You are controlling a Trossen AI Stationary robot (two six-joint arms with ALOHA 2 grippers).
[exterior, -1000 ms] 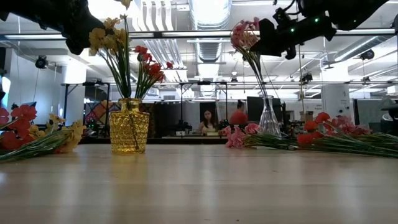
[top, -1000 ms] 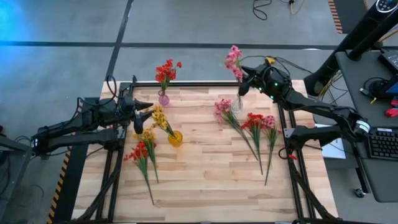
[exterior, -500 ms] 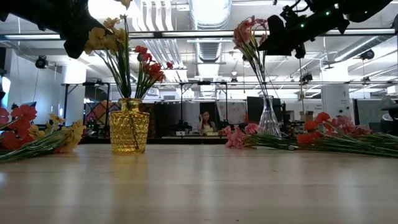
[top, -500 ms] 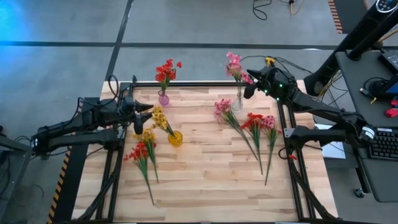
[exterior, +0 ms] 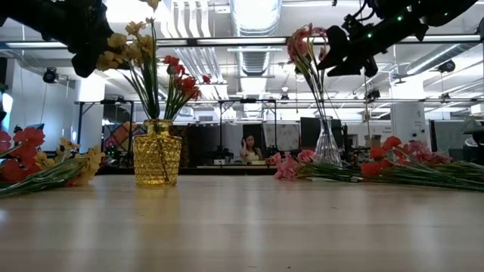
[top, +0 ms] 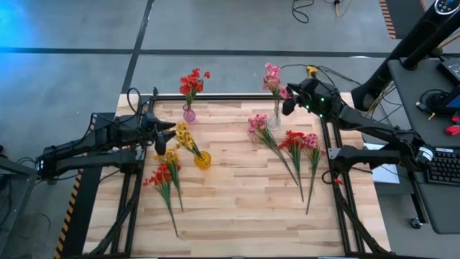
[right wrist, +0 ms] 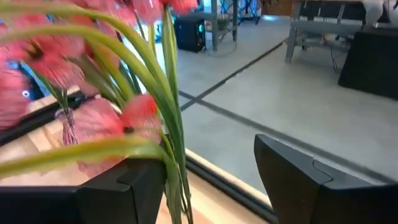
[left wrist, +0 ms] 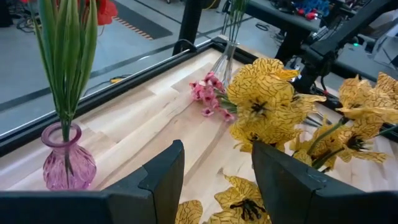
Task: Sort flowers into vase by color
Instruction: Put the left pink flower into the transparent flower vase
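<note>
Wooden table (top: 237,194) fills the centre of the high view, with loose flowers (top: 291,147) lying at its right and a second bunch (top: 164,180) at lower left, so sorting looks partly done. Right end effector (top: 287,99), fingers apart, hangs beside the pink sprig (top: 272,78) standing in the clear vase (top: 274,120); I judge it should pick another pink flower next. Left end effector (top: 164,133), also spread and empty, hovers by the yellow vase (top: 203,160).

No readable text in any view.
Nothing on the table (top: 237,194), the vases or the arms carries a legible word, label, brand or number; the screens and fittings in the room behind are too small to make out.
</note>
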